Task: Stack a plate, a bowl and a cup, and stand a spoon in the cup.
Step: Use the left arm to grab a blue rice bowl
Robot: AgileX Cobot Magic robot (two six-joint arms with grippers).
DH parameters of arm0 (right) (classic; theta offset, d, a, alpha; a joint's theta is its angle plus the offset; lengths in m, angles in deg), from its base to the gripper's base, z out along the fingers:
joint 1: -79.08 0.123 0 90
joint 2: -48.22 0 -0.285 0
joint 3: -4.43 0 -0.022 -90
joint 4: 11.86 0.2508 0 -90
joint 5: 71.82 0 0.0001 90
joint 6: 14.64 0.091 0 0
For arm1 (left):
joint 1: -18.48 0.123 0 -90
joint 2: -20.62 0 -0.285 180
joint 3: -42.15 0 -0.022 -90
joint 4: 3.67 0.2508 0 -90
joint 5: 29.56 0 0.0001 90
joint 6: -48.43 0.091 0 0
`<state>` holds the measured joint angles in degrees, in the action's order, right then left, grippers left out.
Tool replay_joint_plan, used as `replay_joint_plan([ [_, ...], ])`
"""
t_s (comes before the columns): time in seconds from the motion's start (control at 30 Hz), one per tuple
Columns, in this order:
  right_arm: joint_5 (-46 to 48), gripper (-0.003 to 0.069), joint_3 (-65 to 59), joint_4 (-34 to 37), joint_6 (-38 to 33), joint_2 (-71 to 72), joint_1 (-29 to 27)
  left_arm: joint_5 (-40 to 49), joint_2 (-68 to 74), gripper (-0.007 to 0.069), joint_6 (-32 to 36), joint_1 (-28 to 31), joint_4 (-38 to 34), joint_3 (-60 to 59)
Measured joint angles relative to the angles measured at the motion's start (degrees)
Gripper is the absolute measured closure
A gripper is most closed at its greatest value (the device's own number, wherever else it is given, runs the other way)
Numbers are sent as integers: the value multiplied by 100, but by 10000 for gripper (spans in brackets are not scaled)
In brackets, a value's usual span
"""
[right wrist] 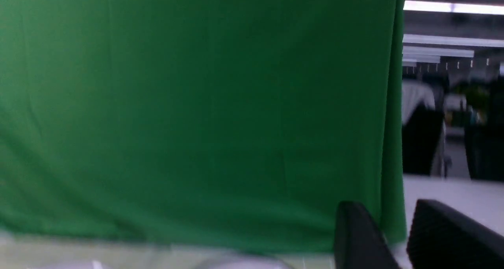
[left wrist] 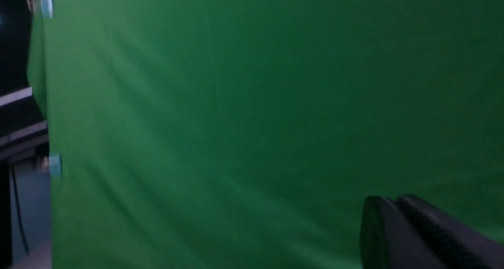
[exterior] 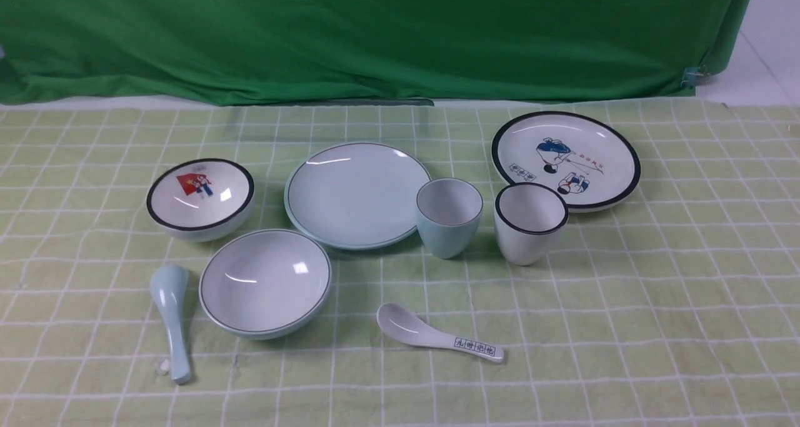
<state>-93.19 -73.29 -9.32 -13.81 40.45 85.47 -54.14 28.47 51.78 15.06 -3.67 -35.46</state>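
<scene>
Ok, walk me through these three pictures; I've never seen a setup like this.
This is a robot with two arms. The wide picture comes from a camera between the arms, looking forward; neither arm shows in it. The other two come from cameras on the wrists, both facing the green cloth backdrop. The black shapes there are the left gripper, shut, and the right gripper, open; neither holds anything. On the yellow-green checked tablecloth stand two sets of crockery, nothing stacked. One set: a pale blue round plate, a pale blue bowl, a pale blue handleless cup, a pale blue ceramic soup spoon. The other: a white black-rimmed plate with cartoon figures, a white black-rimmed bowl with a red picture, a white black-rimmed cup, a white spoon with printed characters.
</scene>
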Motion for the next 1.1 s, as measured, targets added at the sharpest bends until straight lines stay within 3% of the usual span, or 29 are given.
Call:
replay_joint_plan([
  [0.1,-997,423,0,11,559,-2,0,-886,0,653,-26,0,0,0],
  [0.17,-1313,428,0,14,757,-40,0,-1336,0,653,-429,0,-56,0],
  [0.3,-1511,447,6,14,992,-184,0,-1410,0,653,-925,0,-212,109],
  [0.43,-1104,550,585,19,507,-642,0,-328,379,653,-864,0,-248,1275],
  [0.53,-641,633,1322,19,-283,-1322,0,541,1164,653,-279,0,-262,2229],
  [0.63,-332,645,1881,19,-884,-2191,0,983,2152,653,84,0,-262,2852],
  [0.77,7,645,2305,19,-1069,-3233,0,1375,3541,653,168,0,-262,3326],
  [0.87,777,645,2610,19,-1015,-3851,0,2410,4448,653,168,0,-300,3759],
  [0.9,1715,645,2892,19,-773,-4282,0,3309,4966,653,168,0,-489,4071],
  [0.93,1715,645,2925,19,-735,-4328,0,3542,5031,653,168,-2,-516,4107],
  [0.97,2674,645,3139,19,-495,-4659,2,4335,5460,653,199,-13,-703,4346],
  [1.07,4190,645,3501,28,-341,-5412,97,5607,6372,650,330,-68,-1012,4703],
  [1.1,4264,645,3519,28,-346,-5461,122,5660,6489,648,331,-73,-1033,4734],
])
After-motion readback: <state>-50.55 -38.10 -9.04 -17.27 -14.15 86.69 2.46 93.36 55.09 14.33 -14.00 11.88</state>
